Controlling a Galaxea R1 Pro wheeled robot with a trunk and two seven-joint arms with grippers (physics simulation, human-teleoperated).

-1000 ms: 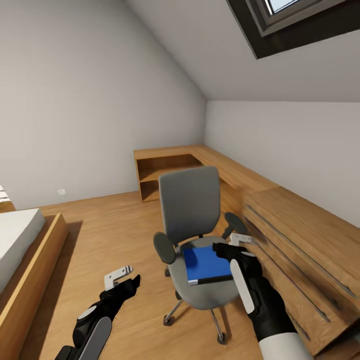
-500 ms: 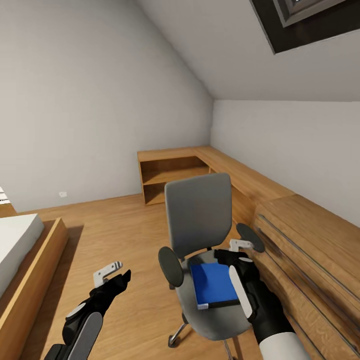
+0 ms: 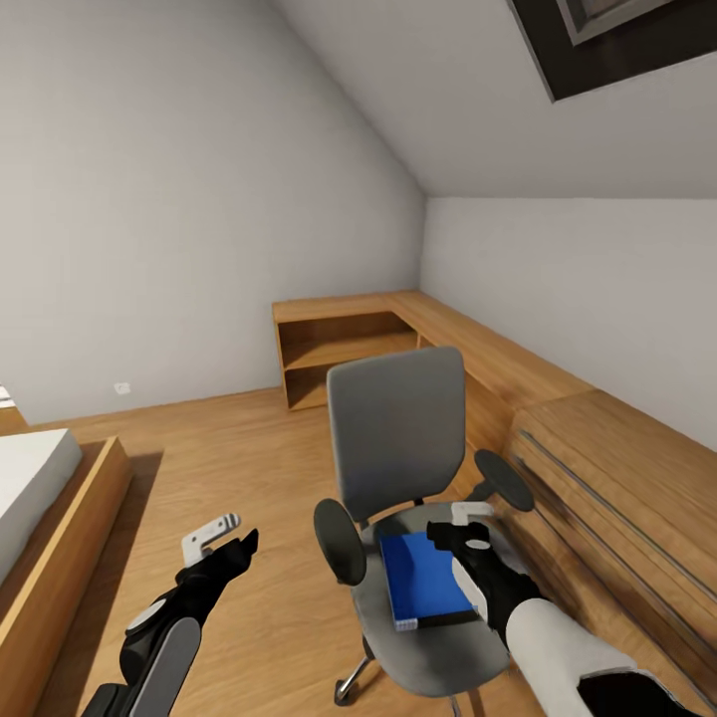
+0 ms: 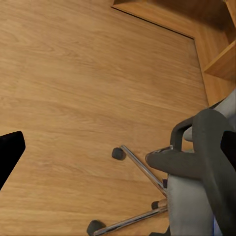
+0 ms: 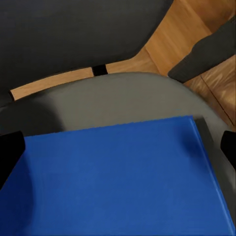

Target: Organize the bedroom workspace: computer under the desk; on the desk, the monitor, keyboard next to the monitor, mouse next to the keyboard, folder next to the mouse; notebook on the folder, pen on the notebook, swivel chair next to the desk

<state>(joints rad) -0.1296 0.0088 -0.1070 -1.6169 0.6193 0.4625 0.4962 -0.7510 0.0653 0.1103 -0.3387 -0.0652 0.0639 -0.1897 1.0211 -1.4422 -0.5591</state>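
The blue folder (image 3: 426, 580) lies flat on the chair (image 3: 398, 438) seat. The right gripper (image 3: 460, 520) hangs just over it, jaws apart; the left gripper (image 3: 211, 534) is over the floor, jaws apart too. The chair has wheels, so a push might roll it away and spoil the grab.

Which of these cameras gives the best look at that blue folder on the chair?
The right wrist view: the folder is close up there, lying flat on the chair seat. The head view shows it whole but small. The left wrist view catches a blue sliver at most.
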